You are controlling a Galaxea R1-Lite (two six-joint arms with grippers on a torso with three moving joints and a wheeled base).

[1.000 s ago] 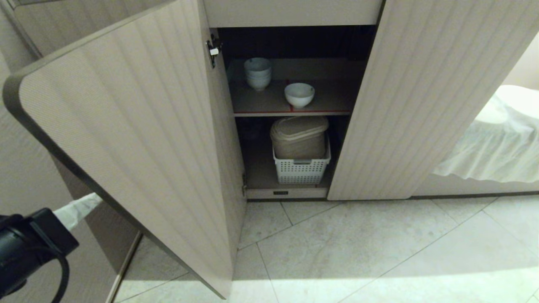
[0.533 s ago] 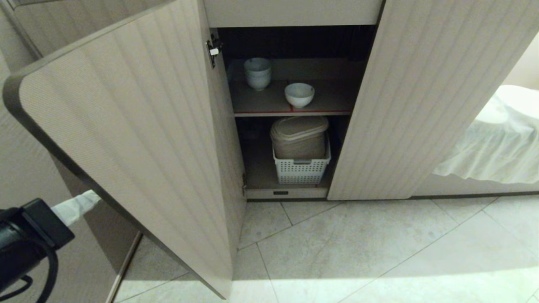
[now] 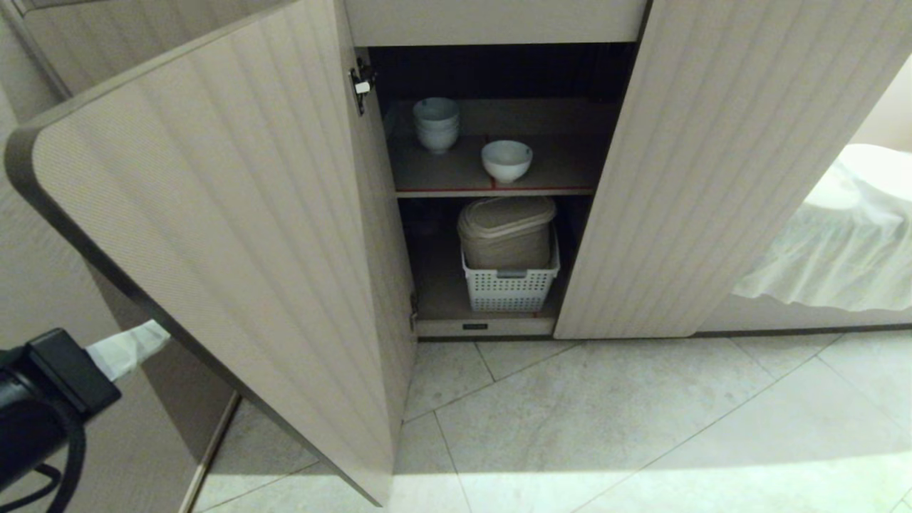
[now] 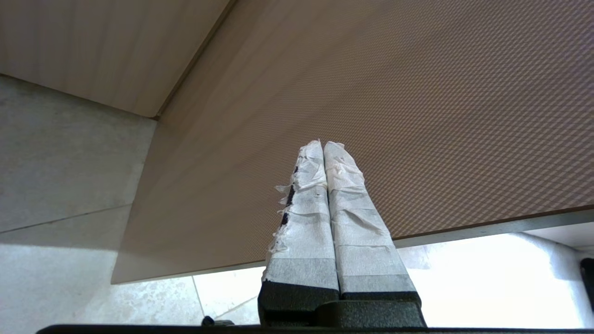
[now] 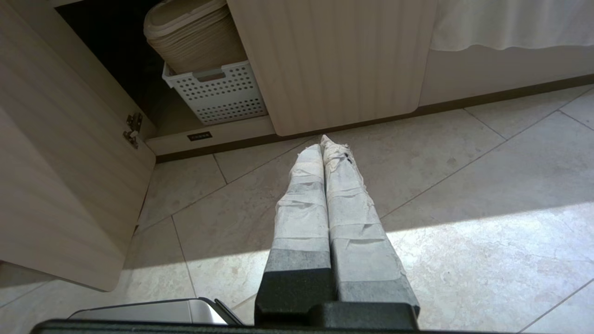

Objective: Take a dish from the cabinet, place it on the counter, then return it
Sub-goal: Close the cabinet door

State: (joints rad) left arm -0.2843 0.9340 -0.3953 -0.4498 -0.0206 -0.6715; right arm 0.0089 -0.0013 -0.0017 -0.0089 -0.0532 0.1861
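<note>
The cabinet [image 3: 499,28] stands with its left ribbed door swung out and the right one shut, its dark interior exposed between them; all positions below are given relative to this cabinet. On its upper shelf [image 3: 491,191], edged in red, the dish [image 3: 506,160] sits upright near the front edge, roughly central in the opening; a stack of white bowls [image 3: 436,123] stands on the same shelf, farther back and toward the hinge side of the left door [image 3: 214,235], apart from the dish. Below the shelf, on the cabinet floor, a white perforated basket [image 3: 510,285] holds a beige lidded container [image 3: 507,231]; the same basket [image 5: 218,93] shows in the right wrist view.

The left gripper [image 3: 132,349] lies outside the cabinet, behind the left door and low at the door's outer side; its black body and white-wrapped tip show past the door's rounded edge in the head view. In the left wrist view the left gripper [image 4: 323,144] has its two taped fingers pressed together with nothing between them, the tips very close to the door's finely textured back face [image 4: 417,116] — whether they touch it cannot be told.

The right gripper [image 5: 322,144] hangs over the tiled floor [image 5: 464,208] in front of the cabinet, before the right door [image 5: 334,60]; its taped fingers are likewise together and hold nothing.
</note>
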